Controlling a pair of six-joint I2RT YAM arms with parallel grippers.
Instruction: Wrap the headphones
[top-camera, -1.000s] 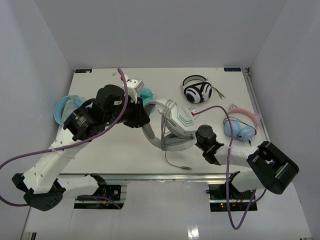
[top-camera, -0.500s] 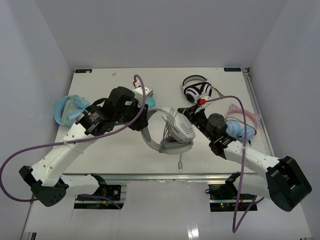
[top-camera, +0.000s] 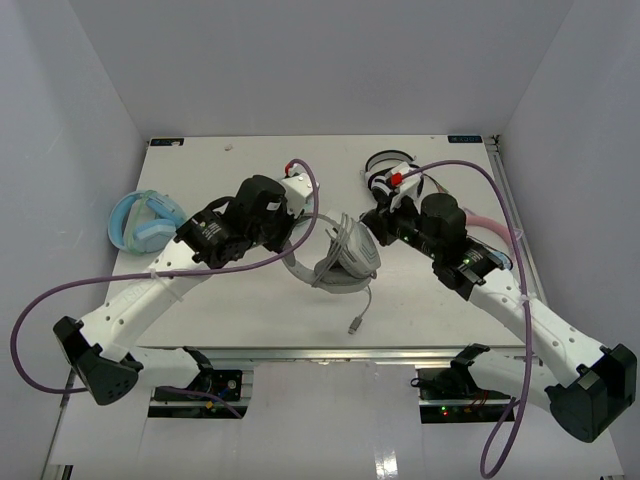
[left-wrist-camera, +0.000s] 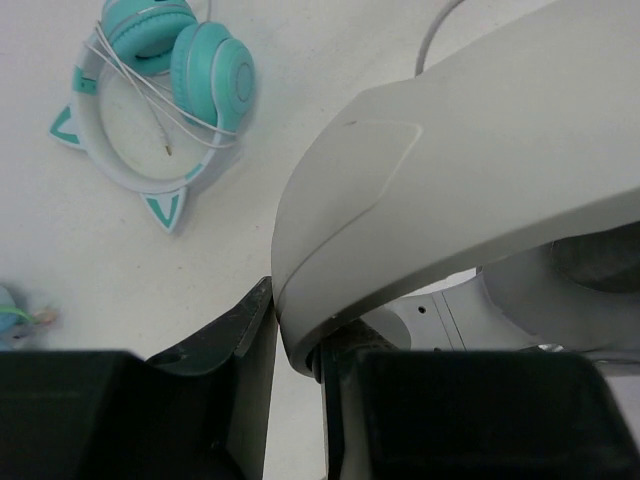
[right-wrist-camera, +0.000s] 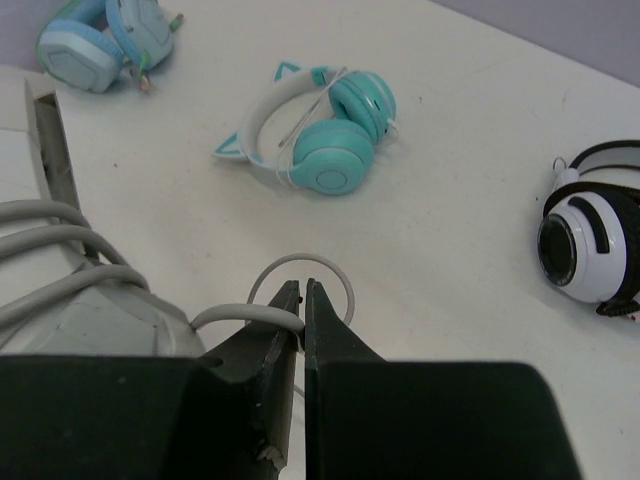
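Gripping on the left: the left gripper (left-wrist-camera: 297, 335) was clamped on the broad grey-white headband (left-wrist-camera: 450, 190) of the headphones (top-camera: 345, 262), with one dark finger on each side of the band's lower edge.
Pinching on the right: the right gripper (right-wrist-camera: 303, 300) had its jaws pressed together on the thin grey cable (right-wrist-camera: 230, 314), which curved in a small loop just beyond the fingertips.
Headphones' place: they sat near the middle of the table (top-camera: 200, 160), between the two grippers, with the headband toward the left arm and a padded cup toward the right arm. Whether the cups touched the tabletop could not be told.
Cable turns: several strands lay side by side across the cup's outer face, seen from above and at the left edge of the right wrist view.
Loose end: a stretch of cable ran from the cup toward the near edge, ending in the plug (top-camera: 353, 326), which lay on the table.
Teal cat-ear headphones (right-wrist-camera: 320, 130): these lay flat on the table beyond both grippers, with their own thin white cable draped across the band.
Black-and-white headphones (right-wrist-camera: 590, 250): these stood at the far side, to the right of the right gripper and apart from it.
Pale blue headphones (top-camera: 140, 220): these lay at the table's left edge, well apart from the rest.
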